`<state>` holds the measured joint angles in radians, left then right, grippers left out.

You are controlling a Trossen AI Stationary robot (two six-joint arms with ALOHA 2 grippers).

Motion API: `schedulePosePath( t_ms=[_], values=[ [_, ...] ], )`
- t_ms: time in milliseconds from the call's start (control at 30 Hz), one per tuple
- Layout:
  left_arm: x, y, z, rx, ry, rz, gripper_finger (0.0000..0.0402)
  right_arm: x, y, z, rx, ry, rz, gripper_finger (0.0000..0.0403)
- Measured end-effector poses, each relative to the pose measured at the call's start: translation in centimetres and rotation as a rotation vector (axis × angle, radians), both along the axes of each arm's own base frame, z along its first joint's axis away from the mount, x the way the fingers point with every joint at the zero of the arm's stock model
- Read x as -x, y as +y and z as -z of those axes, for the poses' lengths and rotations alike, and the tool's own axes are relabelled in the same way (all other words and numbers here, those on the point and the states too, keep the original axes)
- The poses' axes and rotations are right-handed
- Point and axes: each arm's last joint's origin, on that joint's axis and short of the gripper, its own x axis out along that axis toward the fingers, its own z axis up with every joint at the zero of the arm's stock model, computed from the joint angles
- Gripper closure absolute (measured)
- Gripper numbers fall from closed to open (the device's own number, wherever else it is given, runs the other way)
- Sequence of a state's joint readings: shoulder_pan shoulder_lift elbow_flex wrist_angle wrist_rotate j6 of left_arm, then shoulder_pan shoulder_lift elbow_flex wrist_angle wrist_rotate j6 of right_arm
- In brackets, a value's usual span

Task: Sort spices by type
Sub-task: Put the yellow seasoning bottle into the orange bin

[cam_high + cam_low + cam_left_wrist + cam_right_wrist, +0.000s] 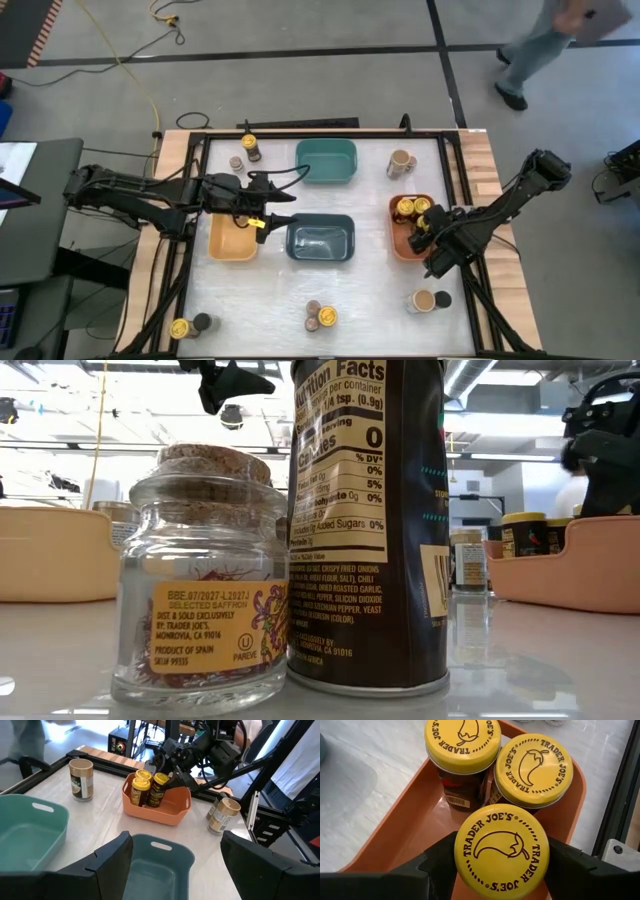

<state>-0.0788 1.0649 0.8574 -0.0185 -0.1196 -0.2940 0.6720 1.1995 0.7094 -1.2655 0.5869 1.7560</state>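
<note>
Third yellow-lidded jar going into my orange bin

At centre left of the overhead picture my left gripper (262,222) hangs spread and empty by the dark blue bin's upper left edge. At centre right my right gripper (495,865) pinches a yellow-lidded jar (501,851), dark glass under a chili-printed lid, inside the orange bin (396,240) beside two matching jars (405,208). I judge sorting barely begun: other jars (320,317) stand scattered near the table's edges.
</note>
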Motion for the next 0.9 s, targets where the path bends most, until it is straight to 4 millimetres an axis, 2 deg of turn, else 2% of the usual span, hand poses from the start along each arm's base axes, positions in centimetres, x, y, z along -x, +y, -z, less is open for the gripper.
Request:
schedulePosePath(
  t_ms=[667, 900],
  values=[
    [0.0, 0.0, 0.0, 0.009, 0.0, -0.002, 0.0113, -0.22, 0.2, 0.07, -0.021, -0.004, -0.022, 0.013],
    [0.0, 0.0, 0.0, 0.014, -0.001, -0.003, 0.0113, -0.2, 0.25, 0.14, -0.035, 0.007, -0.022, 0.0087]
  ],
)
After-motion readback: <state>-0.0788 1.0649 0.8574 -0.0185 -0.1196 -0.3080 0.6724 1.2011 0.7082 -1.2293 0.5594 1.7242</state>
